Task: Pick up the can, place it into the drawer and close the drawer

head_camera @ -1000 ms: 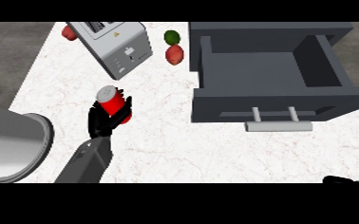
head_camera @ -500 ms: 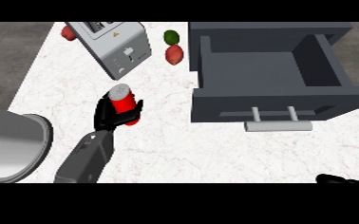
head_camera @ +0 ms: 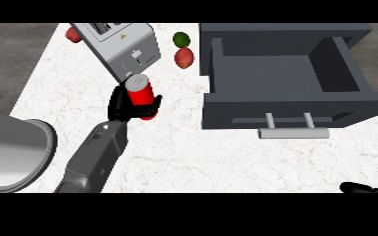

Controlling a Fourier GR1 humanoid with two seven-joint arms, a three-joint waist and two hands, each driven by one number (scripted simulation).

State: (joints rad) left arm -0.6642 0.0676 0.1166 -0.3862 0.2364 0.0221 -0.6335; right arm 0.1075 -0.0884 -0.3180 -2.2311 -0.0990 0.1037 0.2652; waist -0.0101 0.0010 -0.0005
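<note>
My left hand [head_camera: 127,107] curls round the red can [head_camera: 142,93], left of centre, carrying it; I judge the transfer step underway. Next I must swing right to the open drawer [head_camera: 284,112]. Count: one can, one drawer, one toaster [head_camera: 122,47]. My right hand [head_camera: 360,188] barely shows, lower right; fingers indiscernible.

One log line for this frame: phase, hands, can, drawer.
phase: carry | left hand: shut on can, above counter | right hand: lower right edge | drawer: open, nothing seen inside
</note>
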